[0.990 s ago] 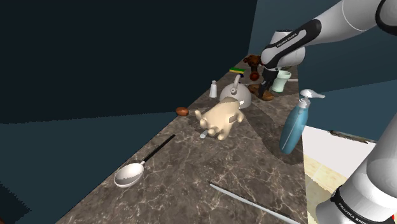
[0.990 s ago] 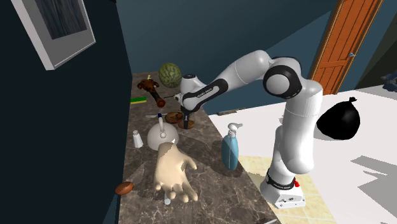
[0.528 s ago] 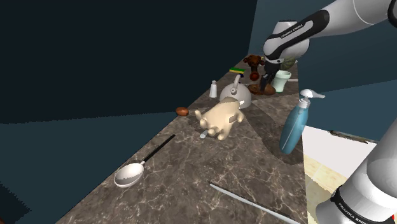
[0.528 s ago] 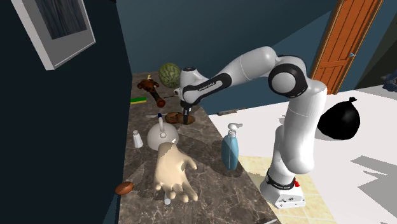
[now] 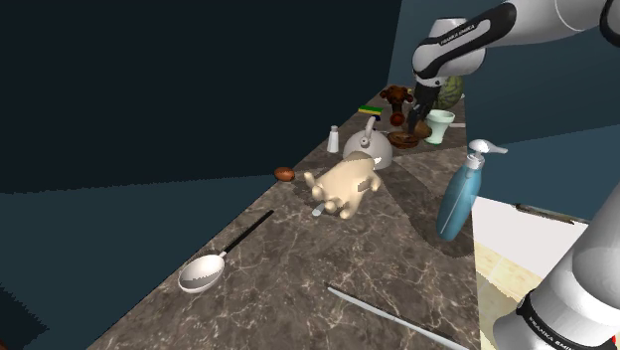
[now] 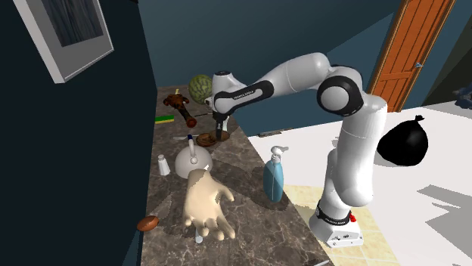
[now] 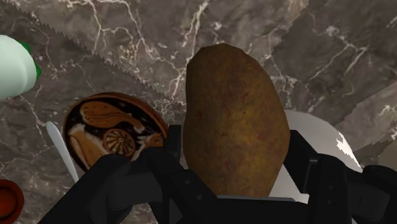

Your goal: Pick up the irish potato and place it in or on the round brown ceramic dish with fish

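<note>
Gripper (image 6: 218, 136) had its fingers (image 7: 156, 175) closed on the brown potato (image 7: 232, 121), clasping it from both sides. Potato was up off the marble counter (image 7: 331, 51). The round brown fish dish (image 7: 114, 130) lay on the counter below, off to one side of the potato rather than straight under it. Dish had nothing in it. A white cup (image 7: 13, 63) stood near the dish.
</note>
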Tool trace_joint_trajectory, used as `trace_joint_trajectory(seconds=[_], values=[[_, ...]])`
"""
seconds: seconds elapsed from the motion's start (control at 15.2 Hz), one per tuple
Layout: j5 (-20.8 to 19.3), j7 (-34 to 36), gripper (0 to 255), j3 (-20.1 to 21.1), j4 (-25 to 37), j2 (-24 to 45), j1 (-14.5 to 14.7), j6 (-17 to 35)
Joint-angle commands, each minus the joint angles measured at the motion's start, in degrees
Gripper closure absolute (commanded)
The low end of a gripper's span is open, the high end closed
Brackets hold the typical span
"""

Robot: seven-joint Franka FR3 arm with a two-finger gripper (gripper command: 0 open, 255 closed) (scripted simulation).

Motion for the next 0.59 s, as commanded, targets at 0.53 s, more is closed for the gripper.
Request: trace_joint_trajectory(seconds=[0.53], values=[[10.34, -9.35, 255, -0.08, 32.26, 23.26, -8.18, -10.45]])
